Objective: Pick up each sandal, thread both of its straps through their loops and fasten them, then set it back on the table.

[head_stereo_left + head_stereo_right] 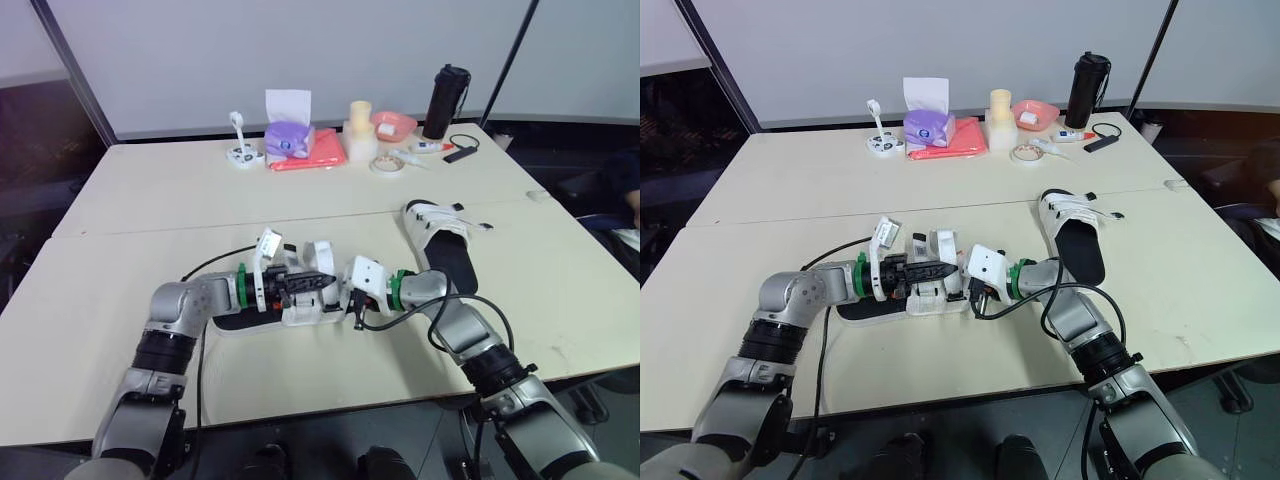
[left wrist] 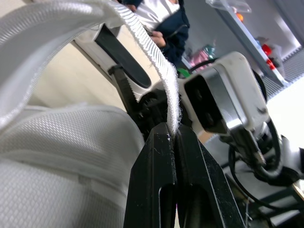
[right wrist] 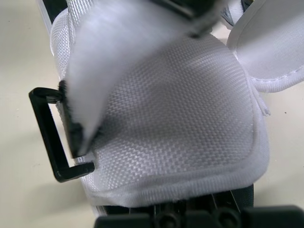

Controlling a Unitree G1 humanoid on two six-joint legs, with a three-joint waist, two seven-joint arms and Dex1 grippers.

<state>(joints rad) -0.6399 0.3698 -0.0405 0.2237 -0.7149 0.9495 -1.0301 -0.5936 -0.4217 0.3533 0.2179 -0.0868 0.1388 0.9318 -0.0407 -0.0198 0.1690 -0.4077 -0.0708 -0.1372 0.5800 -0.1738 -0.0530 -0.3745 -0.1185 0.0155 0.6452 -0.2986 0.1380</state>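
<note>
Beige table (image 1: 150, 200), sandal (image 1: 300, 315) lengthwise left-to-right, left pincer (image 2: 172, 137) clenched on its white strap (image 2: 57, 23).

One sandal (image 1: 245, 322) lies near the front edge of the tabletop (image 1: 150, 200), about midway along it. The left end effector (image 1: 322, 281) sits over it, pinching its strap (image 2: 71, 21); the right end effector (image 1: 345, 300) is just to the right, beside the same sandal. The second sandal (image 1: 443, 250) lies further back, toward the right edge. Along the far edge stand, left to right, a small stand (image 1: 238, 143), a tissue box (image 1: 288, 137), a jar (image 1: 360, 128), a bowl (image 1: 394, 124) and a bottle (image 1: 447, 100), with a roll of tape (image 1: 386, 165) in front of the jar and bowl.
</note>
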